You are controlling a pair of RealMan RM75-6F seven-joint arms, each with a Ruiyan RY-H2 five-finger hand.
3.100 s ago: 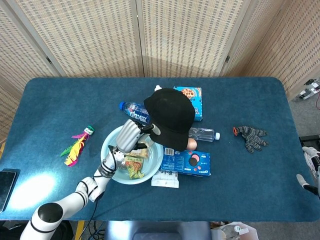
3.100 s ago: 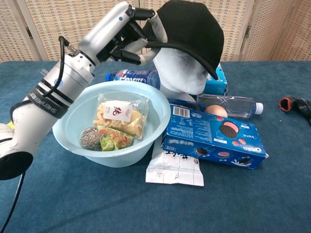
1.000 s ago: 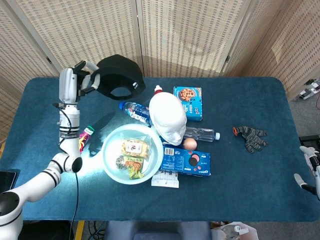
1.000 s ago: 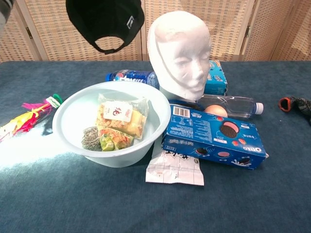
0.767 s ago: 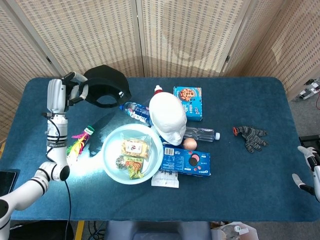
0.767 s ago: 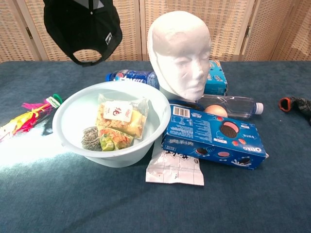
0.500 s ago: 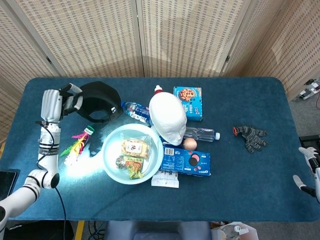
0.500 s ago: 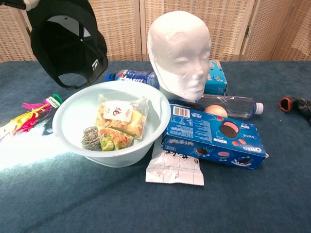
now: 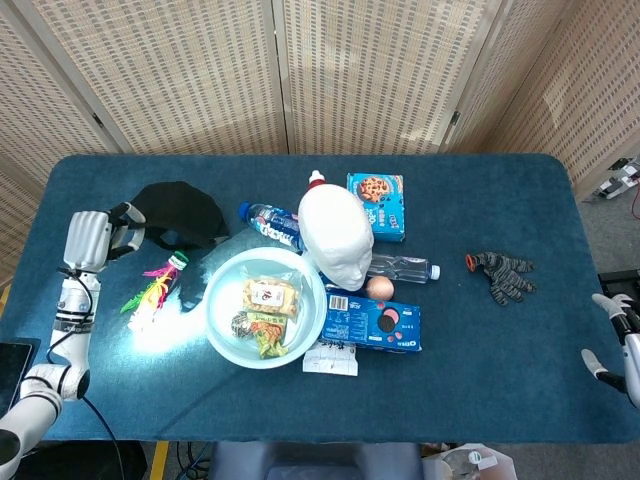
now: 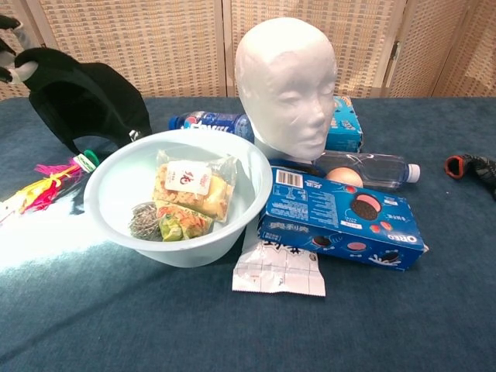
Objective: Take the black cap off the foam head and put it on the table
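Note:
The black cap (image 9: 180, 213) hangs low over the table's left part, behind the colourful toy; in the chest view the cap (image 10: 84, 99) droops to about table level. Whether it rests on the cloth I cannot tell. My left hand (image 9: 96, 240) grips the cap's left edge, and only its fingertips (image 10: 11, 48) show at the chest view's top left corner. The white foam head (image 9: 336, 240) stands bare at the table's middle, also plain in the chest view (image 10: 287, 81). My right hand (image 9: 618, 345) is at the far right edge, off the table, fingers apart and holding nothing.
A pale blue bowl (image 9: 214, 300) with snack packets sits in front of the cap. Around the foam head lie a water bottle (image 9: 272, 222), a cookie box (image 9: 380, 200), an Oreo box (image 9: 372, 322), a clear bottle (image 9: 405, 268) and an egg (image 9: 380, 287). A glove (image 9: 500, 273) lies right, a feather toy (image 9: 153, 292) left.
My left hand lifted the cap off the foam head, carried it up and leftward, then lowered it to the table's left side. The foam head now stands bare.

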